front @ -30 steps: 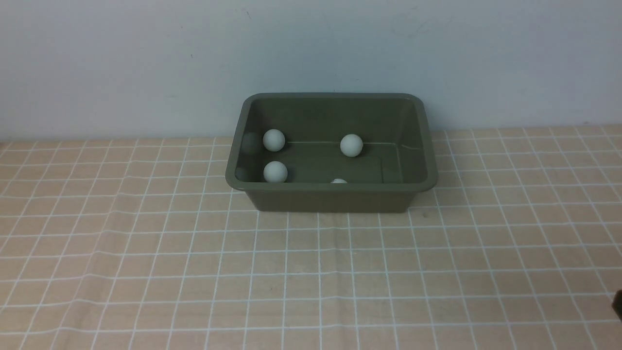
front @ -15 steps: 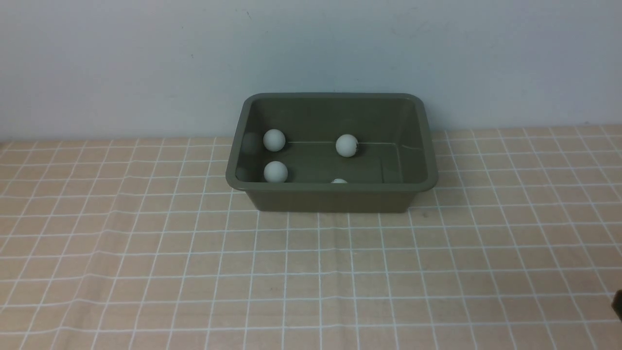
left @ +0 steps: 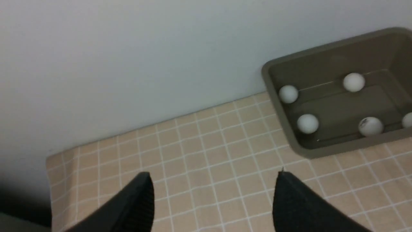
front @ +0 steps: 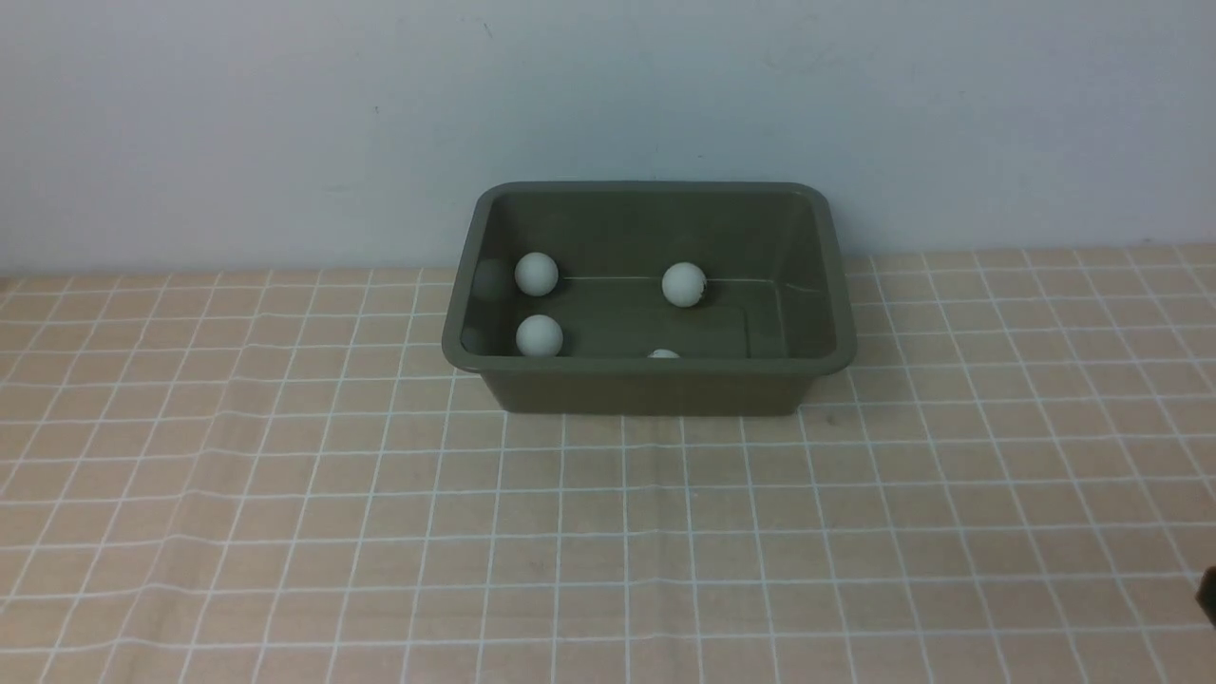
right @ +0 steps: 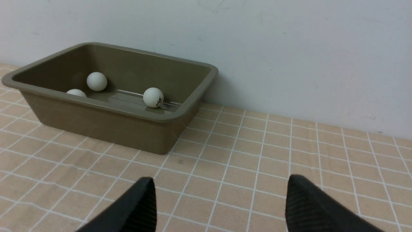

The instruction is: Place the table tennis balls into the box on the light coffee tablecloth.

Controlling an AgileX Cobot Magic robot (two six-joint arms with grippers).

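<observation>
Box upright, long axis left-right along wall, balls inside; left fingers and right fingers spread, empty.

You are looking at a table covered by the light coffee tablecloth, a peach-tan cloth with a grid of thin white lines. It shows slight wrinkles, most plainly on the robot's left side in the front view. The cloth runs back to a pale wall. Directly on it sits one thing: the box, an olive-green tub with rounded corners and a flared rim, standing upright at the far side, close to the wall. In the left wrist view you can see the cloth's edge at the wall.
</observation>
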